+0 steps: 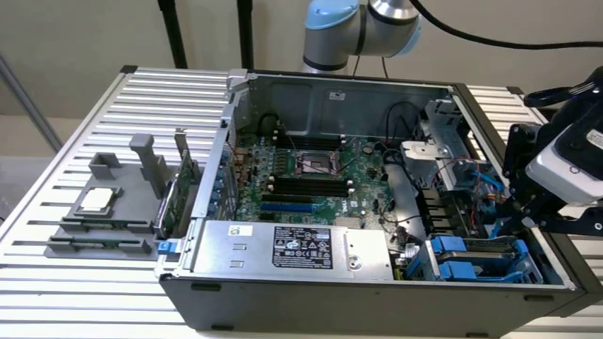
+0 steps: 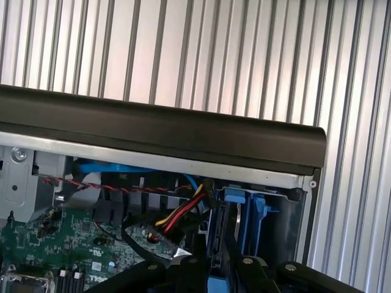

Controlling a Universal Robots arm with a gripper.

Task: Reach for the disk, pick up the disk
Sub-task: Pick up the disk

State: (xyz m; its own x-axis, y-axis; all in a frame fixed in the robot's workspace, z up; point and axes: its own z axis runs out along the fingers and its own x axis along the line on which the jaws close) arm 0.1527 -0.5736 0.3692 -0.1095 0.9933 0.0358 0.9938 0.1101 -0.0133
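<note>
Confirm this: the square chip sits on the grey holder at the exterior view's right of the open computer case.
Not right: the exterior view shows the chip on the grey holder at that view's left of the open computer case.

exterior: high, angled down over open case (image 1: 377,305) | wrist: close above case wall | shared: blue drive bay (image 1: 471,270)

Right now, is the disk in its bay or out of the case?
In. The disk sits within blue rails in a corner of the open case; the claw is close beside it.
</note>
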